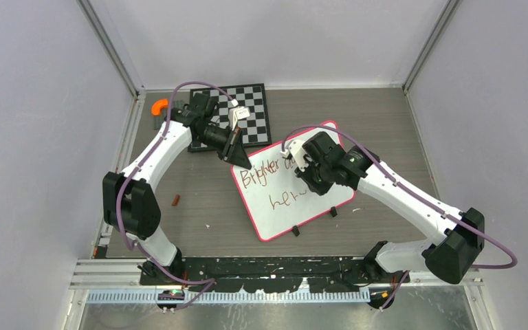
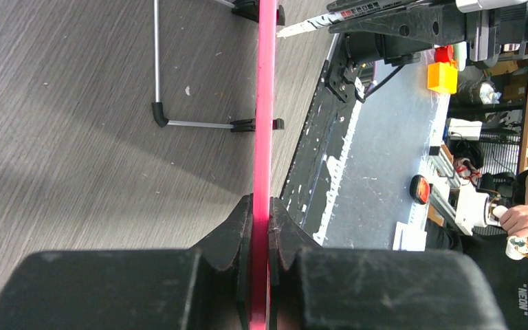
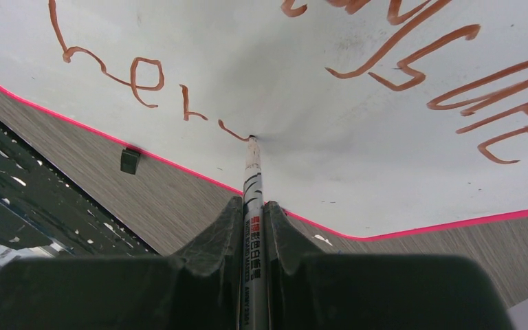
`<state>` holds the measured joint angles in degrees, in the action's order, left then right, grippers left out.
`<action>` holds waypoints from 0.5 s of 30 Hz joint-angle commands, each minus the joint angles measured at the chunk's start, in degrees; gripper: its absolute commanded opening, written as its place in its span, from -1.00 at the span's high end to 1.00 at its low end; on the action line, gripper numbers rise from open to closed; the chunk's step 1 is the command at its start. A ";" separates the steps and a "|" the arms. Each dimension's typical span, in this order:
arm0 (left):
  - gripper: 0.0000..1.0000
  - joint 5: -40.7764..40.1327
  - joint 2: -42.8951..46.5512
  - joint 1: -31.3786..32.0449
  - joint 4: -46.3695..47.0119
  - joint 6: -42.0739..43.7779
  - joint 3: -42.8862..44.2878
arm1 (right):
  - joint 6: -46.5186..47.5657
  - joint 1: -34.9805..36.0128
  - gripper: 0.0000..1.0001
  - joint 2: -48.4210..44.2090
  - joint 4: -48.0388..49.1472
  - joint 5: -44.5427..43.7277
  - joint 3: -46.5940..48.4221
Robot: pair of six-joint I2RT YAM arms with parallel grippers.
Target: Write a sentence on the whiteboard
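Biggest first: grey wood-grain table (image 1: 385, 124) fills the mid of the top view, and your whiteboard (image 1: 282, 213) sits centre frame, turned at an angle, pink rim all round. L arm (image 1: 158, 155) sweeps up from lower left, R arm (image 1: 412, 199) comes in from lower right. Black-and-white checkered board (image 1: 258, 110) lies top centre, just behind the L wrist. Now the grips: left gripper (image 1: 240, 157) is at the whiteboard's upper-left corner, and in the L wrist view you see the left gripper (image 2: 261, 203) pinched tight on the pink rim (image 2: 265, 103), which runs straight up mid frame, edge-on. Right gripper (image 1: 302, 172) hangs over the board's upper middle; in the R wrist view the right gripper (image 3: 252, 203) is clamped on the marker (image 3: 253, 172), tip touching the white surface (image 3: 247, 69) at frame centre. The sentence (image 1: 256, 176) shows in reddish-brown, two lines: "Brighter d…" up top w/ the rest behind the R wrist, "her" and the start of the next letter below. Close up, the sentence (image 3: 136, 81) reads "her" at upper left plus a short stroke ending right at the tip; "days are" sits upper right. Small stuff: black clip foot (image 3: 130, 160) under the rim at left, an orange bit (image 1: 159, 106) upper left, a tiny brown piece (image 1: 174, 200) on the table, left of centre.
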<state>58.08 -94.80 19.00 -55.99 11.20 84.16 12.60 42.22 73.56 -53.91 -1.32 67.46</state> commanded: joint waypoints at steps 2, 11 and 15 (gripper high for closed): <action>1.00 -1.66 0.30 0.33 0.00 -0.22 -0.64 | -0.04 -0.25 0.99 1.29 4.14 0.53 3.23; 1.00 -1.83 0.00 0.33 0.17 0.03 -1.07 | -2.00 0.95 0.99 1.17 4.94 4.84 2.43; 1.00 -1.75 -0.28 0.33 0.11 0.08 -0.82 | -2.05 1.37 0.99 1.29 4.98 5.02 1.16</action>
<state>58.11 -94.80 19.00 -56.01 11.20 84.16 11.44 43.03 74.67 -53.06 2.76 68.58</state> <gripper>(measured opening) 0.086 0.186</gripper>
